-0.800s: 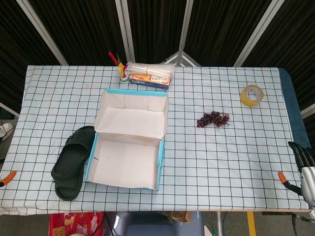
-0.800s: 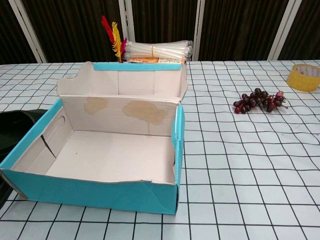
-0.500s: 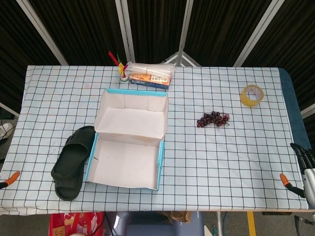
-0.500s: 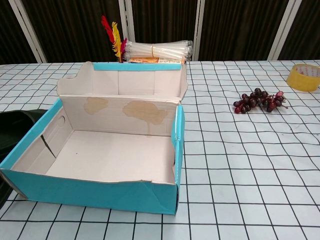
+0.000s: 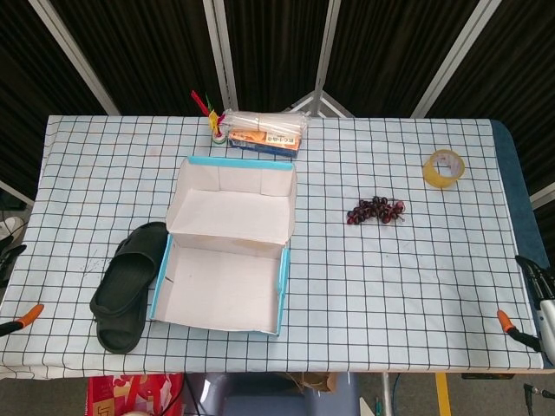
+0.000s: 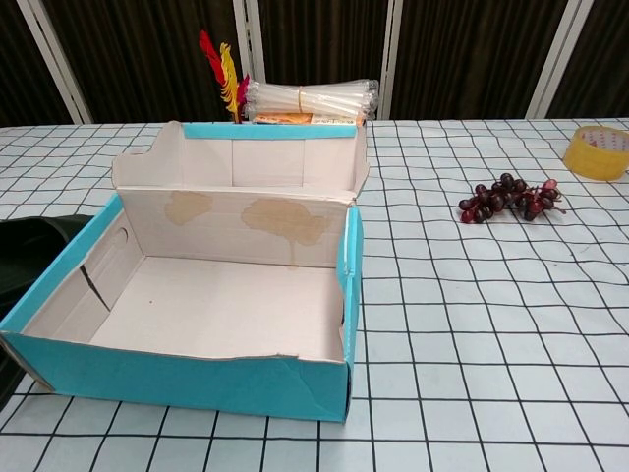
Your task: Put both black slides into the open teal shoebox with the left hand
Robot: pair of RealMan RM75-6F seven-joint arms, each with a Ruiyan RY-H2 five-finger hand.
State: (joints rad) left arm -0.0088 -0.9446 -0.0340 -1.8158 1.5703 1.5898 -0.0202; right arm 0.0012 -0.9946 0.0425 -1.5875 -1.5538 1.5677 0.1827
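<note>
The black slides (image 5: 121, 290) lie on the checked table just left of the open teal shoebox (image 5: 227, 260); I make out one outline and cannot tell whether two are stacked. In the chest view a dark slide edge (image 6: 29, 246) shows left of the shoebox (image 6: 197, 379), whose inside is bare cardboard. A dark sliver of my left hand (image 5: 10, 258) pokes in at the far left edge, well away from the slides. The dark fingers and part of the pale body of my right hand (image 5: 539, 282) show at the far right edge, beyond the table. Neither hand's grasp is visible.
Dark grapes (image 5: 375, 211) and a yellow tape roll (image 5: 443, 168) lie right of the box. A bundle of clear straws on an orange packet (image 5: 264, 132) with coloured feathers (image 5: 206, 108) sits behind it. The orange thumb tips of my hands show over the table's sides.
My right hand has barely moved. A dark part of my left hand has appeared at the left edge. Box and slides are unmoved.
</note>
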